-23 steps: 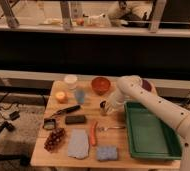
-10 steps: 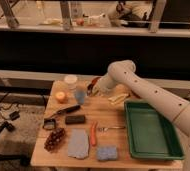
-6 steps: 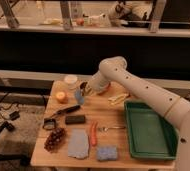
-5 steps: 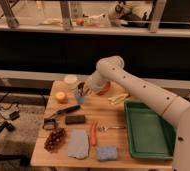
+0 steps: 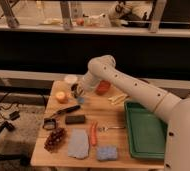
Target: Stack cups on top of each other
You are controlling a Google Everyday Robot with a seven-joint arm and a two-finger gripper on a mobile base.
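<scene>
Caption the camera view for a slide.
Gripper poised just above the small light-blue plastic tumbler, far left on the wooden table.

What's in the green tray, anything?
Empty: the green tray shows only its bare green floor. The gripper is away from it, at the light-blue cup.

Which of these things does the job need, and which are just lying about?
Job: gripper between orange fruit and red bowl; silver cup at it; light-blue tumbler below.
Lying about: that fruit and bowl, banana, green tray, carrot, grapes, sponge.
</scene>
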